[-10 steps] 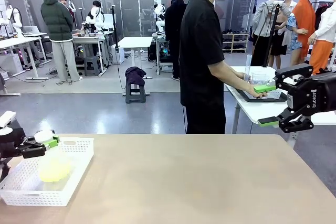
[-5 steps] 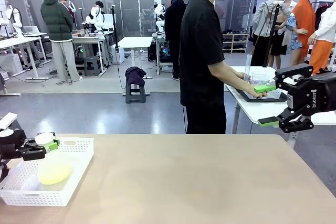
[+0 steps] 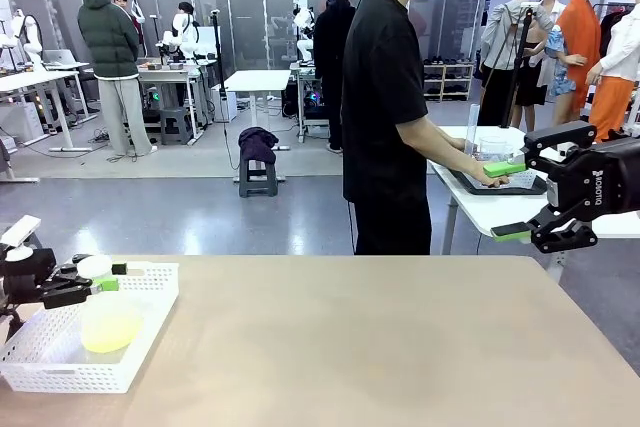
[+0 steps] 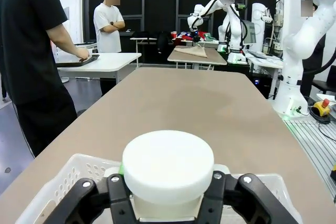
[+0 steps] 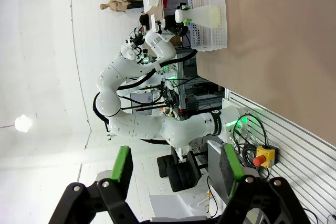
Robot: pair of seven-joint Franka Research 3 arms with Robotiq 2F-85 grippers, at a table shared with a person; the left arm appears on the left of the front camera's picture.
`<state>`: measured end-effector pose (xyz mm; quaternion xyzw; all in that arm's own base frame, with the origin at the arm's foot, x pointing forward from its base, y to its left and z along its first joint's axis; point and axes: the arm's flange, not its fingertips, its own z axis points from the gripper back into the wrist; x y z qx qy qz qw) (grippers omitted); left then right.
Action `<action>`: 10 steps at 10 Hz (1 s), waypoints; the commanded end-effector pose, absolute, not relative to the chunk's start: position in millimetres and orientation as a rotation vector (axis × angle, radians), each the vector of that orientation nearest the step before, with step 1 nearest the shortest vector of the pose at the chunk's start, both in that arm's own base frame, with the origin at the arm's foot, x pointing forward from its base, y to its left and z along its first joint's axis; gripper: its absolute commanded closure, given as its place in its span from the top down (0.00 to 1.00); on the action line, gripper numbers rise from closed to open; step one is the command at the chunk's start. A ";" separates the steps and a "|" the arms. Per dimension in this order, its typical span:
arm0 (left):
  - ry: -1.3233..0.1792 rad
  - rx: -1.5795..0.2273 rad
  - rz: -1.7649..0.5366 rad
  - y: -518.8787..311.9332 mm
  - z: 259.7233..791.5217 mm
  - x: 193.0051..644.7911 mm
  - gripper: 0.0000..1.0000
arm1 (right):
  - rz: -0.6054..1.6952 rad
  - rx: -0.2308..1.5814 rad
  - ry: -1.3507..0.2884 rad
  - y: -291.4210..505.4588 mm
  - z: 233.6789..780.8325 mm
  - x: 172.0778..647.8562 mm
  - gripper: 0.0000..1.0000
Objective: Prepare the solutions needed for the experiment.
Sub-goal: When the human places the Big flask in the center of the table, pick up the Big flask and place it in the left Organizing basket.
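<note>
Left gripper point(image 3: 108, 277) spread around flask point(image 3: 108, 319) stopper point(image 3: 93, 266), possibly apart; flask in basket point(image 3: 150, 322). Right gripper point(image 3: 512, 199) spread, empty.

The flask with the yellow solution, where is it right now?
The flask stands in the white basket at the table's near left corner in the front view, with the left gripper around its white stopper.

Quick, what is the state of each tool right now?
Left tool: open, its fingers either side of the white stopper of the flask in the white basket.
Right tool: open, holding nothing.
</note>
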<state>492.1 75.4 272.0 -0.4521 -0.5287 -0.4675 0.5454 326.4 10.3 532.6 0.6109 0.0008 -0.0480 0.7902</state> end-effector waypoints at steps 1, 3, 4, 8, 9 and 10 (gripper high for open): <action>-1.219 -1.074 -1.135 78.2 282.3 493.4 0.81 | -0.091 1.331 -0.008 10.5 533.3 327.8 0.85; -1.223 -1.057 -1.118 82.8 284.7 494.2 1.00 | -0.091 1.331 -0.008 10.5 533.3 327.8 0.85; -1.249 -1.068 -1.122 77.2 275.0 493.0 1.00 | -0.091 1.331 -0.008 10.5 533.3 327.8 0.85; -1.249 -1.068 -1.122 77.2 275.0 493.0 1.00 | -0.091 1.331 -0.008 10.5 533.3 327.8 0.85; -1.249 -1.068 -1.122 77.2 275.0 493.0 1.00 | -0.091 1.331 -0.008 10.5 533.3 327.8 0.85; -1.249 -1.068 -1.122 77.2 275.0 493.0 1.00 | -0.091 1.331 -0.008 10.5 533.3 327.8 0.85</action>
